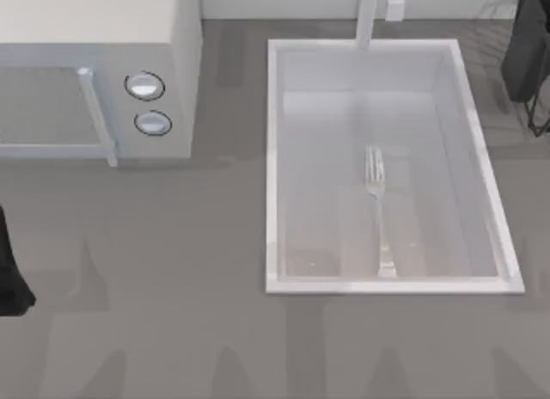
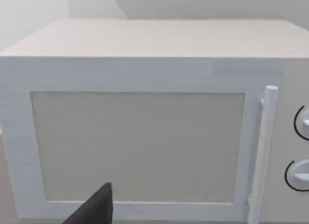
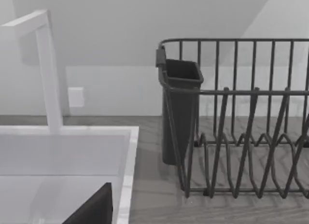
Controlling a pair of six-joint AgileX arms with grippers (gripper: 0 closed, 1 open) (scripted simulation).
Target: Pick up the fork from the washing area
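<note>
The fork (image 1: 376, 211) lies flat on the floor of the washing area (image 1: 273, 167), in the lower right part of the top view, tines toward the faucet (image 1: 367, 16), handle end close to the basin's near wall. It sits near the basin's middle from left to right and apart from both side walls. Nothing touches it; the pick has not begun.

Judgement on the step: the handle is slim and lies flat, so a grasp should come straight down over mid-handle with the jaws set across its width, closing low against the basin floor. The raised rim calls for a steep descent inside the walls, not a slanted one.

The left arm shows as a dark shape at the frame's lower left edge, parked; its wrist view faces the microwave (image 2: 145, 132). The right wrist view faces the dish rack (image 3: 241, 137) and its dark cutlery cup (image 3: 178, 113), at the frame's upper right. How far either gripper is open, I cannot tell; neither holds anything visible.

No brand, label or legible writing is found; the microwave's two knobs (image 1: 145, 86) bear no readable marks.
</note>
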